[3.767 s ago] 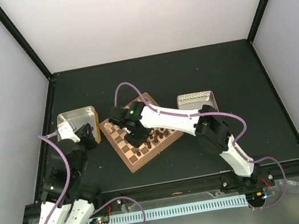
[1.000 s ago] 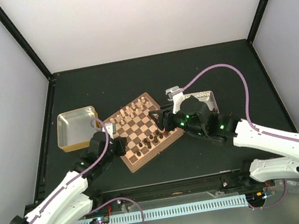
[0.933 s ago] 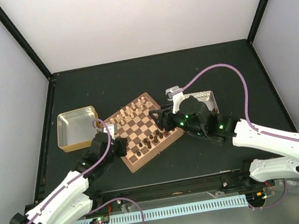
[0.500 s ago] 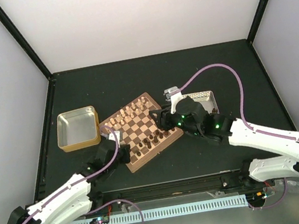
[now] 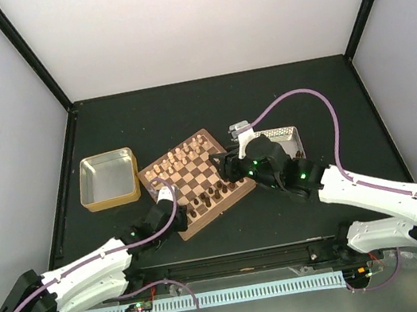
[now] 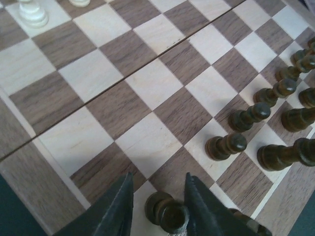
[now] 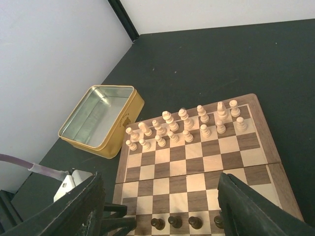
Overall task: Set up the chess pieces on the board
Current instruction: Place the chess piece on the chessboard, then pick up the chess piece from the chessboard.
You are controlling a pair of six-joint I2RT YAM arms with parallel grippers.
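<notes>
Tins bracket the scene, and furthest left an open gold-sided square metal tin (image 5: pixel 109 199) sits on the black table just beside the board's left corner. Next comes the left gripper (image 6: pixel 158 184), low over the near-left corner of the square wooden chessboard with pale and dark chequered squares (image 5: pixel 196 176). Its jaws are only slightly parted, and a small dark brown turned wooden pawn (image 6: pixel 166 216) stands between them. A sliver of board shows on the pawn's left side, while its right side looks to be against the other finger, so I judge the grip slack rather than clamped. That pawn sits squarely in the gap, upright as far as the wrist view shows. A clean exit therefore probably means widening a little and drawing straight back. The row of other dark brown chessmen (image 6: pixel 246 115) runs off close to the gripper's right. The pale cream chessmen (image 7: pixel 182 125) fill two ranks along the far edge. Further right, the right gripper (image 7: pixel 158 179) hangs above the board's right side, spread wide and holding nothing. It is the farther of the two from the corner pawn. Behind its arm lies a silver metal tin (image 5: pixel 269 132), partly hidden.
</notes>
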